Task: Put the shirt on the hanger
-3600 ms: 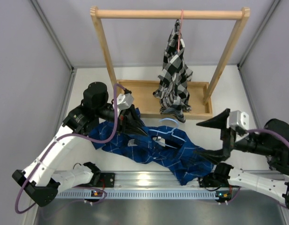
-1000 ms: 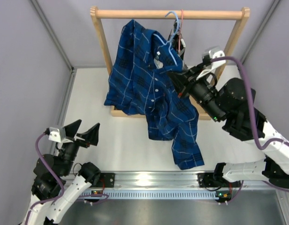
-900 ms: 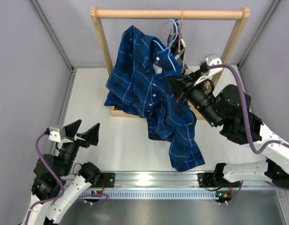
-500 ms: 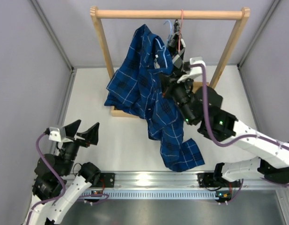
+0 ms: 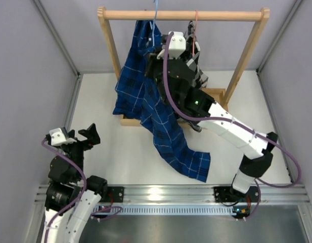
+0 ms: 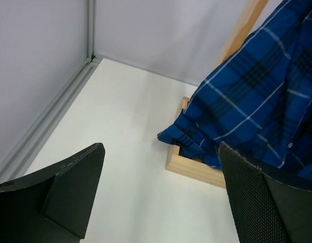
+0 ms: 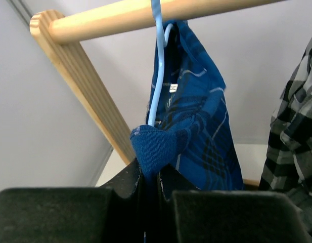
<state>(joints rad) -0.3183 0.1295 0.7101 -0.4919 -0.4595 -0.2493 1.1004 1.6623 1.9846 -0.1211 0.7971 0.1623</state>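
The dark blue plaid shirt (image 5: 145, 96) hangs from the light-blue hanger (image 5: 154, 14) by the left part of the wooden rail (image 5: 216, 15); its tail drops to the table. My right gripper (image 7: 151, 174) is shut on a fold of the shirt (image 7: 196, 121) just below the collar, where the hanger wire (image 7: 157, 66) runs down into the jaws. The wire crosses the rail (image 7: 110, 17) and leaves the frame, so its hook is hidden. From above, the right gripper (image 5: 154, 65) is plainly visible. My left gripper (image 5: 80, 137) stands open and empty low at the left, its fingertips (image 6: 77, 177) apart from the shirt (image 6: 257, 96).
A black-and-white checked shirt (image 5: 196, 71) hangs on a pink hanger (image 5: 196, 23) just right of the right wrist, also seen as the checked shirt (image 7: 297, 126). The rack's wooden base (image 6: 196, 169) and uprights (image 5: 113, 53) stand at the back. Grey walls close in both sides.
The right arm has swung left and up along the rail, carrying shirt and hanger from mid-rail to its left part. The left arm has turned slightly, jaws still wide.
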